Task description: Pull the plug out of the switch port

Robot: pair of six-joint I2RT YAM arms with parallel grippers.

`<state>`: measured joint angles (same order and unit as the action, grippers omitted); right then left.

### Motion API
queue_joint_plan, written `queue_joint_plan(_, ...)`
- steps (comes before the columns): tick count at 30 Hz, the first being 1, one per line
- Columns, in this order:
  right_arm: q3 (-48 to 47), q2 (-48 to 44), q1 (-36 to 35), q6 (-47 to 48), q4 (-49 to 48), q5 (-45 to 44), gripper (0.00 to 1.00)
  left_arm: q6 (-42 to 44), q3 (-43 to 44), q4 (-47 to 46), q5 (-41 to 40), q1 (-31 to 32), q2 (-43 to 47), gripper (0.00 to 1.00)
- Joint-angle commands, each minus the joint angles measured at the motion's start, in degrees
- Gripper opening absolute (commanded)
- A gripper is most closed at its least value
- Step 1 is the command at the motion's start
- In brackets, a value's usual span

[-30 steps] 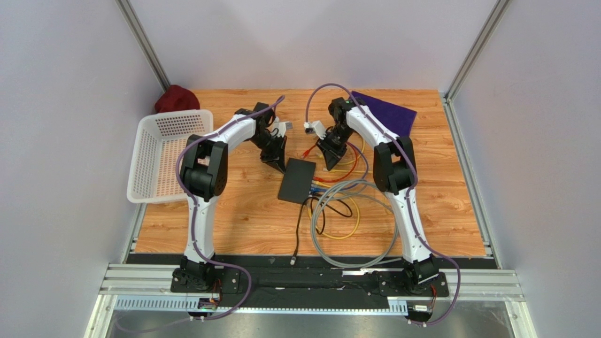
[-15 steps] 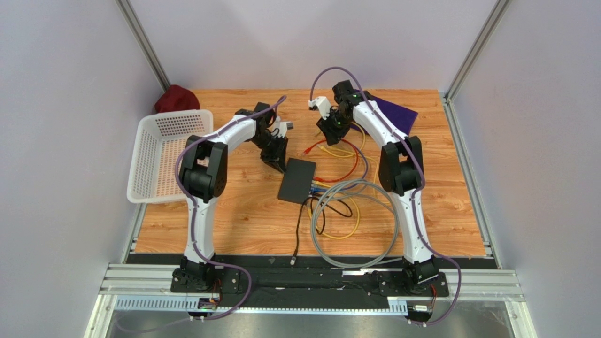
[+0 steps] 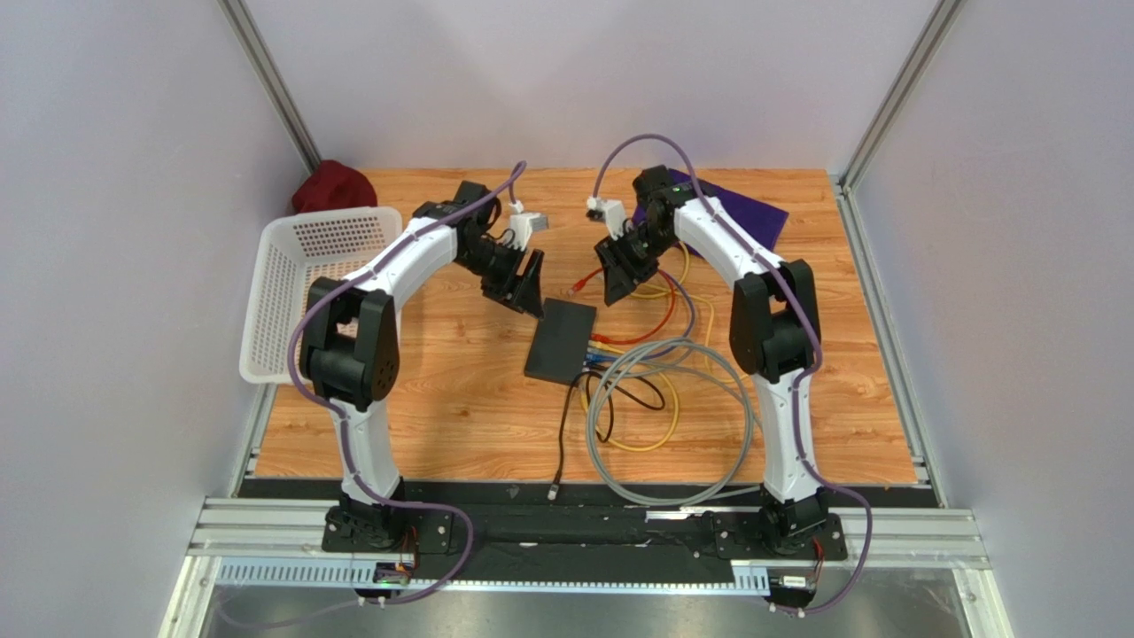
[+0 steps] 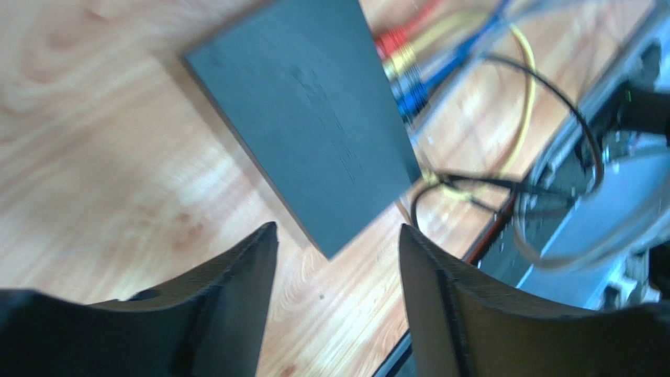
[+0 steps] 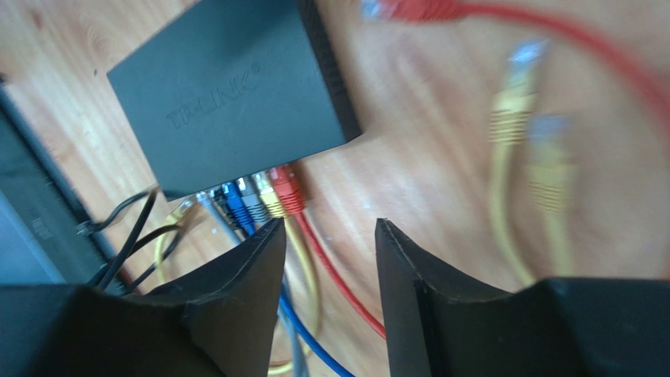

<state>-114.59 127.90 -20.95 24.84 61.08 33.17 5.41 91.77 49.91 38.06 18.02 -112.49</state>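
The black switch [image 3: 559, 340] lies flat mid-table, also seen in the left wrist view [image 4: 307, 118] and in the right wrist view [image 5: 228, 94]. Red, yellow, grey and blue plugs [image 5: 263, 195] sit side by side in its ports [image 4: 403, 75]. A loose red plug [image 5: 409, 9] and two loose yellow plugs [image 5: 511, 110] lie on the wood beyond it. My left gripper [image 3: 522, 282] [image 4: 338, 229] hovers open off the switch's far corner, nothing between its fingers. My right gripper [image 3: 619, 277] [image 5: 329, 224] is open above the red cable, holding nothing.
A white mesh basket [image 3: 320, 293] stands at the left edge. A red cloth [image 3: 333, 186] and a purple cloth [image 3: 732, 206] lie at the back. Grey cable coils [image 3: 666, 425] with black and yellow leads spread in front of the switch, toward the arm bases.
Both grippers have opened. The left gripper has lifted back off the switch's far corner. The right gripper has lifted a little, still near the loose plugs.
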Motion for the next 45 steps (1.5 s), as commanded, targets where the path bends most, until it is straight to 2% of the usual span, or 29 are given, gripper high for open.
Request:
queue_joint_plan(1,1.4,5.1,-0.4,-2.9,5.7,7.5,0.47,17.8,-6.7,0.9,8.3,-1.1,6.4,0.61)
queue_joint_plan(6,0.2,8.6,-1.3,-4.1,4.8,9.6,0.42,36.0,-17.1,-0.2,4.4,1.8,14.2,0.32)
queue_joint_plan(7,-0.8,9.3,-1.6,-5.1,4.7,9.7,0.4,42.8,-19.9,-0.2,3.0,2.9,14.7,0.18)
queue_joint_plan(9,-3.3,11.5,-1.8,-5.9,4.2,10.2,0.38,48.6,-22.1,-0.1,0.7,4.5,14.9,0.03)
queue_joint_plan(10,-4.0,12.0,-2.1,-6.6,4.0,10.2,0.37,51.0,-22.6,0.0,0.5,4.8,14.5,0.0)
queue_joint_plan(16,-8.6,14.7,-2.6,-8.1,2.1,11.6,0.36,53.0,-18.9,0.5,-1.5,9.4,7.7,0.0)
queue_joint_plan(21,-10.0,15.5,-2.6,-8.6,1.5,11.8,0.36,44.5,-13.6,-1.6,-9.1,10.9,-0.3,0.06)
queue_joint_plan(29,-10.0,15.5,-2.5,-9.6,1.2,13.6,0.37,41.0,-11.6,-4.2,-12.0,10.4,0.3,0.08)
queue_joint_plan(32,-10.4,14.3,-2.1,-9.9,1.4,13.6,0.41,40.0,-5.9,2.4,-7.3,9.7,2.0,0.1)
queue_joint_plan(33,-10.4,13.8,-1.6,-10.0,1.5,13.6,0.42,40.5,-3.1,6.9,-5.7,9.5,2.6,0.12)
queue_joint_plan(34,-10.2,13.3,-1.3,-10.1,1.4,13.4,0.47,40.7,-2.0,9.0,-3.5,9.3,3.1,0.18)
queue_joint_plan(36,-9.8,11.8,-0.2,-10.1,1.4,13.2,0.5,40.7,0.6,13.7,-2.7,8.7,4.5,0.26)
queue_joint_plan(37,-9.4,11.4,0.2,-9.8,1.5,13.2,0.53,39.9,1.0,14.2,-3.0,8.3,4.7,0.38)
queue_joint_plan(39,-8.2,10.4,1.4,-9.4,1.6,13.6,0.55,33.7,1.9,13.0,-4.5,7.2,4.7,0.5)
queue_joint_plan(42,-7.6,10.5,2.7,-7.4,3.1,14.9,0.57,22.1,3.2,9.7,-3.9,5.5,2.6,0.57)
queue_joint_plan(45,-8.5,12.5,3.2,-5.9,5.9,18.1,0.57,10.1,5.6,7.4,-2.0,2.9,-0.9,0.58)
